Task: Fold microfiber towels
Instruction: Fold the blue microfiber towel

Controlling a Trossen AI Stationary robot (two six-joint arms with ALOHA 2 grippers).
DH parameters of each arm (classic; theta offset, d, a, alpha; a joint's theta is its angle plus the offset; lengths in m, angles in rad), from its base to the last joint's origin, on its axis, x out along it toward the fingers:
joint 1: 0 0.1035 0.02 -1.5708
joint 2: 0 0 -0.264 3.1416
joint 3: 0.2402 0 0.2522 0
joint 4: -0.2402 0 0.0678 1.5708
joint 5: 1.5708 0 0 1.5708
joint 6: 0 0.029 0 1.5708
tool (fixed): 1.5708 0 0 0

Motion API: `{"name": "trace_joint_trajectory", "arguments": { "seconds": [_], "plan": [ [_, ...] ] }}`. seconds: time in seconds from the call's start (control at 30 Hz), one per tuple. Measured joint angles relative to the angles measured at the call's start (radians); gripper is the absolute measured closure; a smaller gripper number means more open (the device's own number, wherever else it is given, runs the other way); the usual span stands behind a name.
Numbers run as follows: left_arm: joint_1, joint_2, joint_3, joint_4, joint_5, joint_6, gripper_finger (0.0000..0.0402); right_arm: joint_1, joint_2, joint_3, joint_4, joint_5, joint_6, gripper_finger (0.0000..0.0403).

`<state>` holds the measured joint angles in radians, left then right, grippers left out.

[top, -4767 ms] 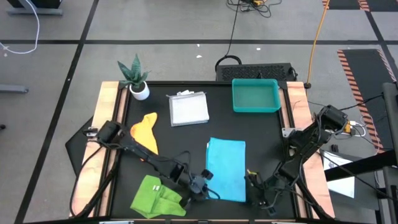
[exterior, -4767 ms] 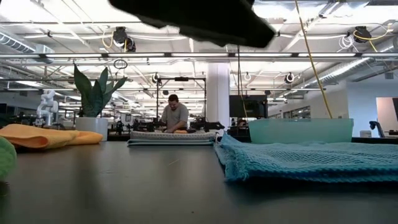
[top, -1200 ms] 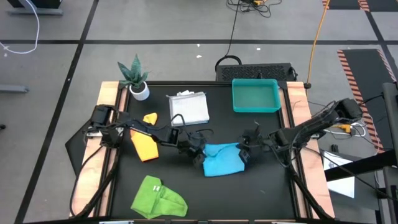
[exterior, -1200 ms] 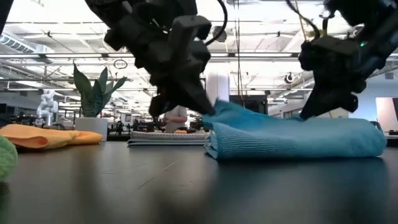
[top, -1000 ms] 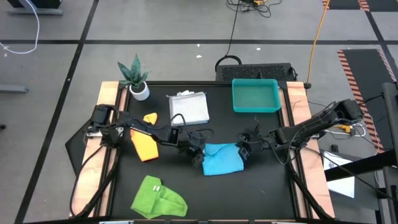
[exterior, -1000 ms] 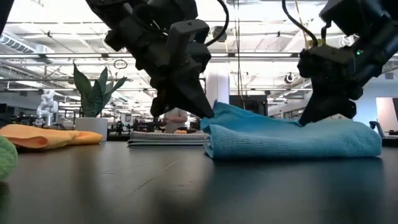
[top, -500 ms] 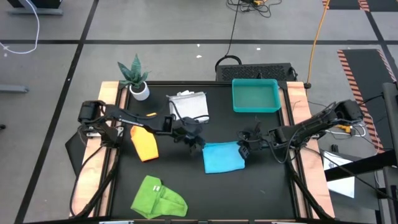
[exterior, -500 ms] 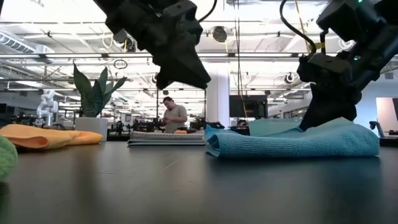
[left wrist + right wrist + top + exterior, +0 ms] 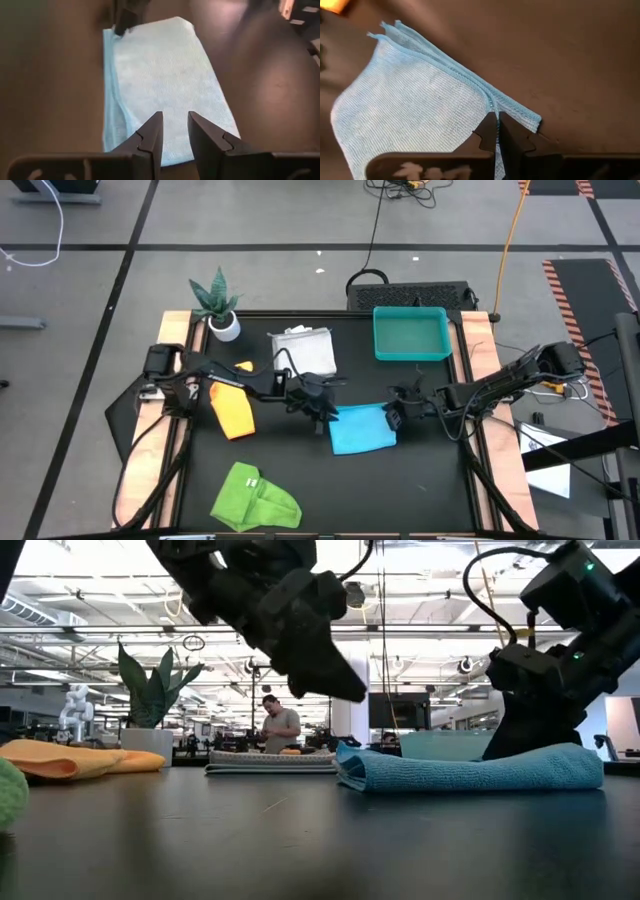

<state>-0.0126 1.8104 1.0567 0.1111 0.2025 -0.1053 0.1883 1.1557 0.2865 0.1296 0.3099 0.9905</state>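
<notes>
The light blue towel (image 9: 362,429) lies folded on the black table, flat on its underside, several layers showing at its edge (image 9: 445,65). My right gripper (image 9: 392,418) is shut on the towel's right end. My left gripper (image 9: 322,412) hovers open above the towel's left end (image 9: 130,115), with nothing between its fingers (image 9: 150,137). In the low view it (image 9: 345,685) is clear of the cloth (image 9: 470,772). The yellow-orange towel (image 9: 232,410), the lime green towel (image 9: 255,498) and the white-grey towel (image 9: 303,350) lie apart on the table. My right gripper pinches the light blue towel's stitched edge (image 9: 487,102) between its two shut fingertips (image 9: 487,131), at the towel's right end near the far corner. The fingers slant down from the table's right side. The towel lies flat and slack on the table.
A teal tray (image 9: 411,334) stands at the far right of the table and a potted plant (image 9: 217,305) at the far left corner. Wooden rails (image 9: 172,380) edge the table on both sides. In the low view a person (image 9: 281,728) shows far behind the table.
My left gripper has let go of the light blue towel's left end, opened, risen clear and rolled, swinging away toward the far left and back above the cloth. The raised top layer has settled, and the towel lies flatter. My right gripper has sunk a little with the right end.
</notes>
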Motion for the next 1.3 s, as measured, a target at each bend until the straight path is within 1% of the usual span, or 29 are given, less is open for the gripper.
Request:
{"name": "trace_joint_trajectory", "arguments": {
  "seconds": [0.07, 0.2, 0.3, 0.5, 0.6, 0.67, 0.7, 0.73, 0.8, 0.83, 0.87, 0.97, 1.1, 1.3],
  "plan": [
    [0.002, 0.026, 0.007, 0.053, 0.032, 0.004, 0.0309, 0.000, 0.000, -0.010, 0.020, 0.001, 0.009, 0.0392],
    [0.004, 0.078, 0.012, 0.038, 0.056, 0.015, 0.0309, -0.006, -0.001, -0.013, 0.017, 0.003, 0.021, 0.0372],
    [0.014, 0.083, 0.014, 0.037, 0.058, 0.030, 0.0309, -0.019, -0.009, -0.012, 0.031, 0.003, 0.019, 0.0349],
    [0.049, 0.084, 0.015, 0.010, 0.059, 0.069, 0.0309, -0.053, -0.095, -0.012, 0.002, 0.001, 0.018, 0.0289],
    [0.061, 0.083, 0.015, 0.002, 0.068, 0.074, 0.0309, -0.055, -0.154, -0.012, -0.001, 0.001, -0.033, 0.0277],
    [0.065, 0.083, 0.015, -0.013, 0.076, 0.085, 0.0309, -0.046, -0.179, -0.008, -0.002, 0.000, -0.055, 0.0284],
    [0.066, 0.083, 0.015, -0.012, 0.087, 0.091, 0.0309, -0.043, -0.186, -0.007, -0.004, -0.011, -0.058, 0.0296],
    [0.066, 0.083, 0.015, -0.013, 0.096, 0.097, 0.0309, -0.042, -0.186, -0.007, -0.006, -0.035, -0.061, 0.0314],
    [0.065, 0.083, 0.015, -0.018, 0.105, 0.106, 0.0309, -0.043, -0.166, -0.006, -0.022, -0.081, -0.062, 0.0367],
    [0.065, 0.084, 0.015, -0.019, 0.107, 0.109, 0.0309, -0.043, -0.153, -0.007, -0.030, -0.097, -0.073, 0.0384],
    [0.065, 0.091, 0.015, -0.010, 0.108, 0.111, 0.0309, -0.043, -0.137, -0.007, -0.029, -0.104, -0.070, 0.0390],
    [0.065, 0.110, 0.014, -0.014, 0.116, 0.104, 0.0309, -0.049, -0.087, -0.007, -0.028, -0.130, -0.052, 0.0398],
    [0.069, 0.146, 0.014, -0.017, 0.109, 0.100, 0.0309, -0.052, -0.039, -0.007, -0.025, -0.128, -0.040, 0.0402],
    [0.088, 0.150, 0.014, -0.035, 0.045, 0.095, 0.0309, -0.072, -0.015, -0.007, -0.037, -0.104, -0.026, 0.0402]
  ]
}}
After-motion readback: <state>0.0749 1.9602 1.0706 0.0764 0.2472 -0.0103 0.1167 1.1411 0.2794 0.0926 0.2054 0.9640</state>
